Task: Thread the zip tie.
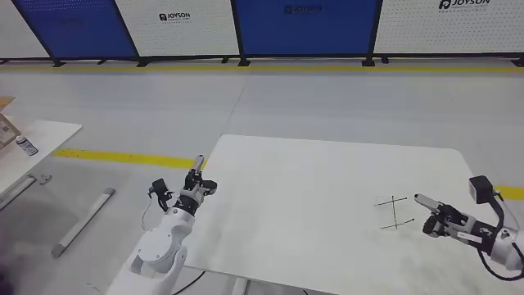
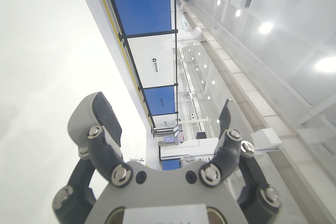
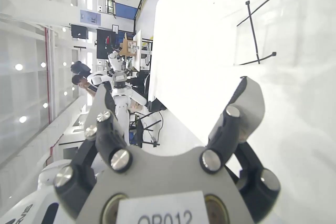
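Three thin black plastic zip ties [image 3: 253,30] crossed on white table [image 1: 311,188].
Right gripper [image 3: 173,86] wide, empty (left gripper [image 2: 162,100] likewise, well apart); overlap risks pinching two ties.

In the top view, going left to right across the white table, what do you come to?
Left gripper at the left edge of the table, then the crossed black zip ties, then the right gripper.
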